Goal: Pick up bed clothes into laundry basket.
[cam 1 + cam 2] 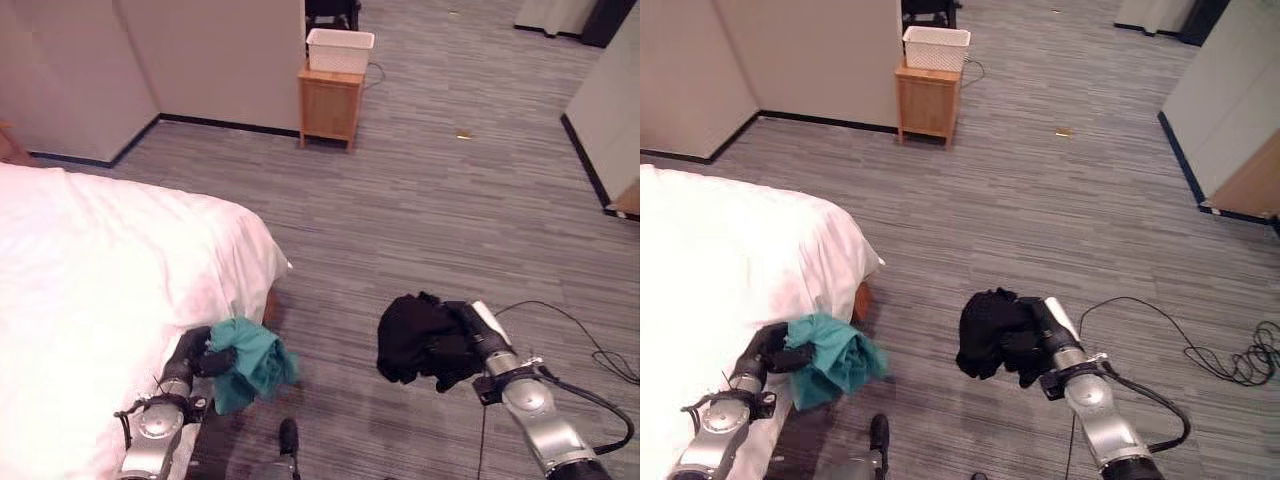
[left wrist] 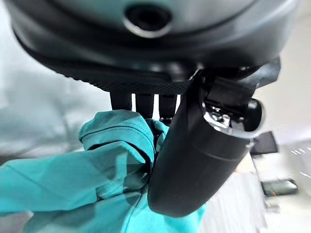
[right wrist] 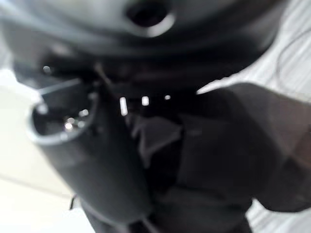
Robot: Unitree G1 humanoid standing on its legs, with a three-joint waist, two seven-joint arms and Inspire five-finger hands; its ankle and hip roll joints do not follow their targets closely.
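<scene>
A teal garment (image 1: pixel 252 362) hangs from my left hand (image 1: pixel 200 352) beside the white bed's (image 1: pixel 90 290) corner. In the left wrist view the thumb (image 2: pixel 194 155) and fingers pinch the teal cloth (image 2: pixel 97 170). My right hand (image 1: pixel 460 345) is shut on a black garment (image 1: pixel 412 335) that hangs bunched above the grey carpet; the right wrist view has the black cloth (image 3: pixel 228 145) pressed against the thumb (image 3: pixel 97 160). A white laundry basket (image 1: pixel 340 50) stands far off on a small wooden cabinet (image 1: pixel 330 105) by the wall.
Grey carpet (image 1: pixel 440 210) stretches between me and the cabinet. A pale wall (image 1: pixel 200 60) runs behind the bed, another wall panel (image 1: pixel 605 100) stands at the right. A small yellowish scrap (image 1: pixel 464 134) lies on the floor.
</scene>
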